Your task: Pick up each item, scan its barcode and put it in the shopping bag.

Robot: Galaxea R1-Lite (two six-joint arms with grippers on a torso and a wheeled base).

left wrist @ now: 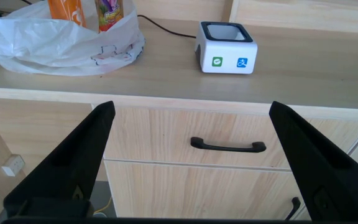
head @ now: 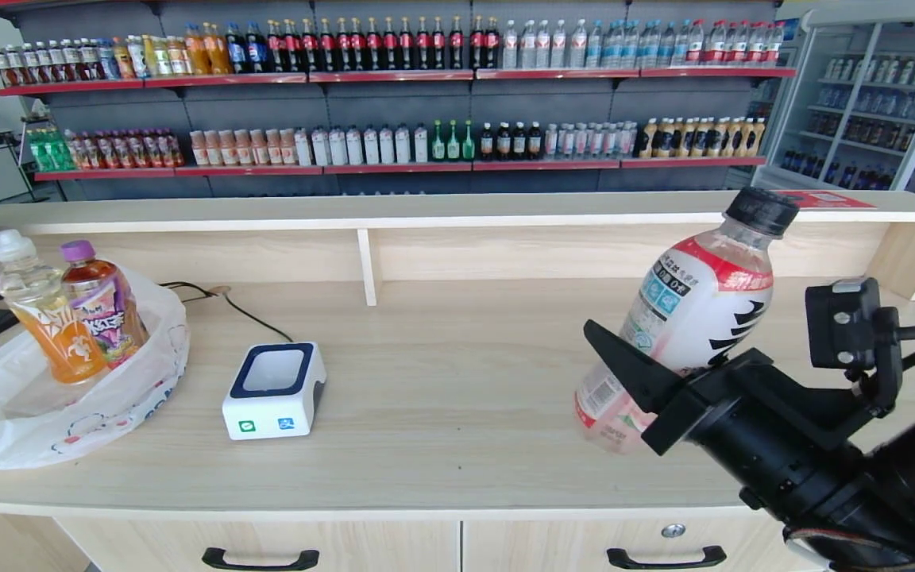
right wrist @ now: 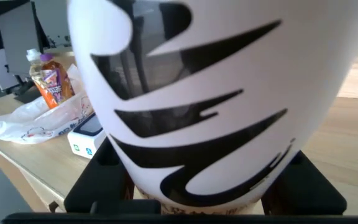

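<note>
My right gripper (head: 673,361) is shut on a clear drink bottle (head: 688,310) with a white, pink and black label and a black cap. It holds the bottle tilted above the right part of the wooden counter (head: 457,413); in the right wrist view the bottle (right wrist: 216,93) sits close between the black fingers. A white barcode scanner (head: 275,389) with a dark-rimmed window sits left of centre. The white plastic shopping bag (head: 132,397) lies at the far left with an orange drink bottle (head: 44,310) and a purple-capped bottle (head: 104,302) upright in it. My left gripper (left wrist: 191,109) hangs open in front of the counter's front edge.
A black cable (head: 235,306) runs from the scanner toward the back. A raised wooden ledge (head: 457,210) borders the counter's far side, with drink shelves behind. Drawers with black handles (left wrist: 227,146) sit under the counter front.
</note>
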